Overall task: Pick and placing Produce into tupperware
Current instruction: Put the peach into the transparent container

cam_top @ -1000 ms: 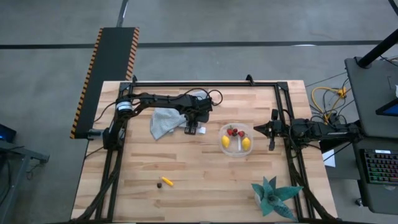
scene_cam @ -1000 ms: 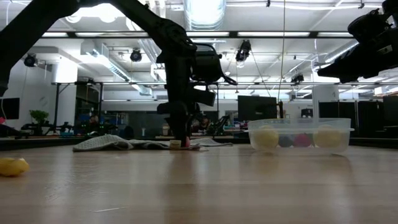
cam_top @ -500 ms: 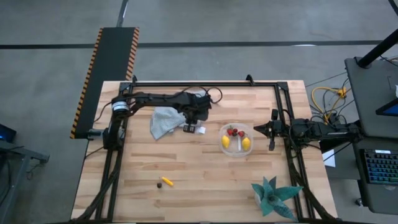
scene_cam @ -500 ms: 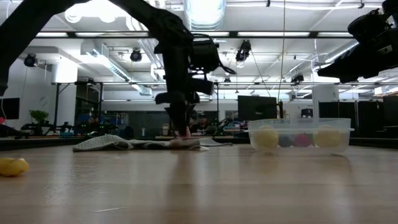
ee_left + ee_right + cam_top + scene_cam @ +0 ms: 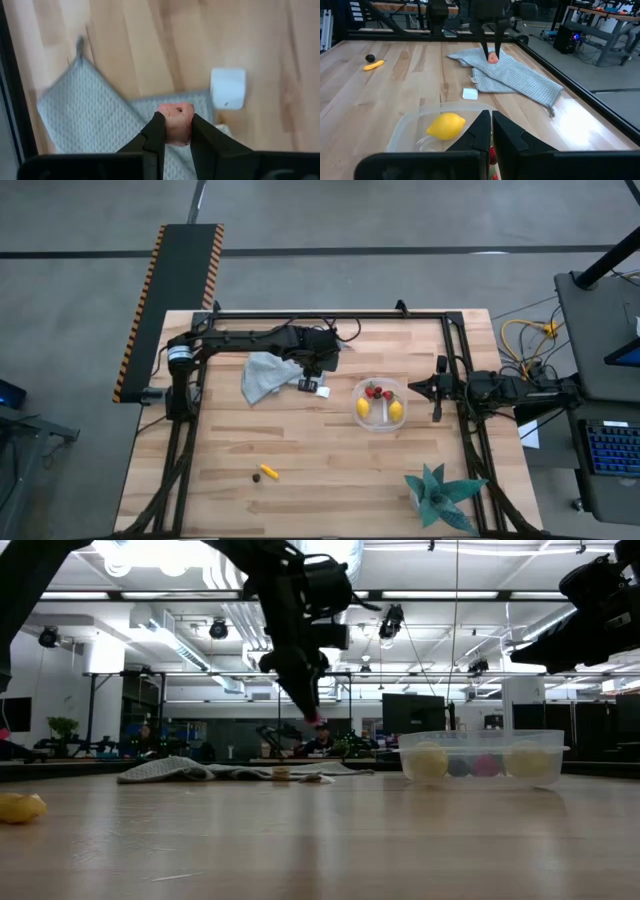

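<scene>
Left pincer (image 5: 174,131) raised over cloth (image 5: 85,115), clamping small pinkish object (image 5: 175,122).

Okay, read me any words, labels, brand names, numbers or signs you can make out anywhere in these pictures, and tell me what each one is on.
Readable text: none in any view.
Small white block: a tiny dark mark on its face, too small to read.
Yellow-and-black striped edge of the black panel beside the table: hazard stripes only, no words.
Keyboard at the right: keys glow, legends too small to read.

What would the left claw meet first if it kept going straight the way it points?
Most likely the grey cloth: the left claw, shut on a pinkish fruit piece, points down over the cloth's edge, with a white block beside it.
</scene>
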